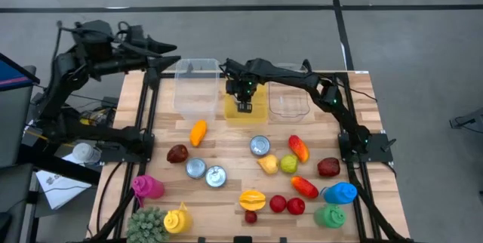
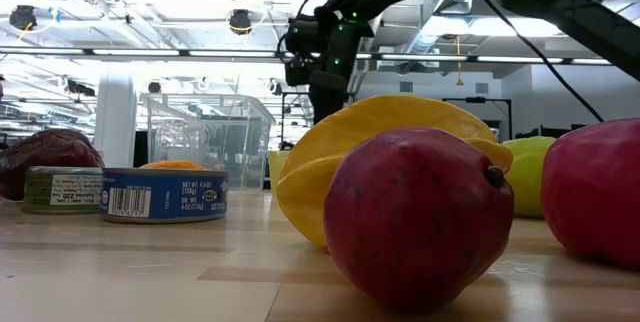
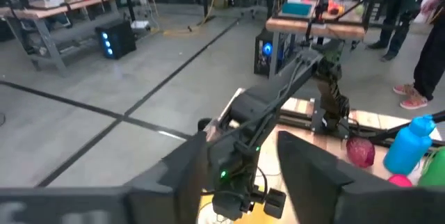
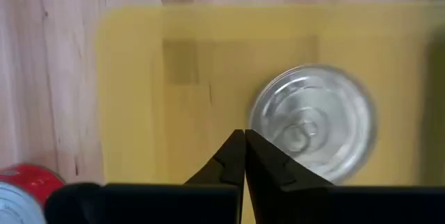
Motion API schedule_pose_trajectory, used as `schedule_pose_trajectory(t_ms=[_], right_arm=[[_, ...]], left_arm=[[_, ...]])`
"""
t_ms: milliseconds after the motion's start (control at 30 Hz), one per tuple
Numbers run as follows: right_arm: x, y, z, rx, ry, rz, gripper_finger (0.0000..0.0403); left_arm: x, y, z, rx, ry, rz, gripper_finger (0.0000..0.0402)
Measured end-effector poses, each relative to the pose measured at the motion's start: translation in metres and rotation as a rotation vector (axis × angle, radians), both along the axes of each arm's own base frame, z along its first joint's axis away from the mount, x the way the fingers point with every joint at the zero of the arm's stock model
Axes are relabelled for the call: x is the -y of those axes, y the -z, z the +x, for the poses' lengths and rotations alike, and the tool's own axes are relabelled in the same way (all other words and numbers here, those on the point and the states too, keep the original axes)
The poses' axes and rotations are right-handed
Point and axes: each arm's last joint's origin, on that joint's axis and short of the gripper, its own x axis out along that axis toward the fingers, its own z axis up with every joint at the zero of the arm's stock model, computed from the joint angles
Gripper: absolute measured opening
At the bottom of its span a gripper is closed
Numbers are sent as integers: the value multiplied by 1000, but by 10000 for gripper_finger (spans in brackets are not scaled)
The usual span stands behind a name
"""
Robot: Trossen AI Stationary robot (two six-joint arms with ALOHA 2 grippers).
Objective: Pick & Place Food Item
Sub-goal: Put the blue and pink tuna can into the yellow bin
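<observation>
A silver can [image 4: 313, 123] lies top up on the floor of the yellow bin [image 1: 245, 109] at the table's far middle. My right gripper [image 4: 245, 137] hangs over that bin [image 4: 139, 85], pointing down. Its fingers are shut with nothing between them, and their tips show beside the can's rim. It also shows in the high view [image 1: 244, 107] and in the low view [image 2: 325, 87]. My left gripper [image 1: 170, 47] is raised over the table's far left corner and points almost level. It stands open and holds nothing; the left wrist view [image 3: 242, 140] looks across at the right arm.
Clear bins stand left [image 1: 196, 84] and right [image 1: 289, 101] of the yellow one. Nearer lie three cans [image 1: 259, 146] [image 1: 196, 168] [image 1: 216, 176], an orange carrot [image 1: 198, 131], red, yellow and green fruit [image 1: 289, 164], and bottles [image 1: 339, 192] along the near edge.
</observation>
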Motion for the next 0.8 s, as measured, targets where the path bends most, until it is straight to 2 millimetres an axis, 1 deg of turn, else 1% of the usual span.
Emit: schedule_pose_trajectory(t_ms=[100, 233, 367, 433, 567, 700, 800], right_arm=[[-2, 18, 1, -11, 6, 3, 4], [-3, 21, 2, 2, 19, 8, 2], [2, 29, 1, 12, 32, 3, 1], [5, 34, -2, -1, 40, 8, 1], [11, 41, -5, -4, 53, 11, 1], [9, 43, -5, -10, 50, -3, 1], [3, 43, -1, -16, 75, -47, 0]], left_arm=[[4, 0, -7, 14, 0, 7, 98], [6, 4, -11, 12, -3, 13, 46], [5, 11, -10, -7, -4, 4, 9], [4, 14, -9, -16, -4, -1, 3], [3, 16, -7, -21, -3, -4, 6], [3, 15, -6, -13, -3, 1, 6], [3, 14, -6, -6, -3, 5, 2]])
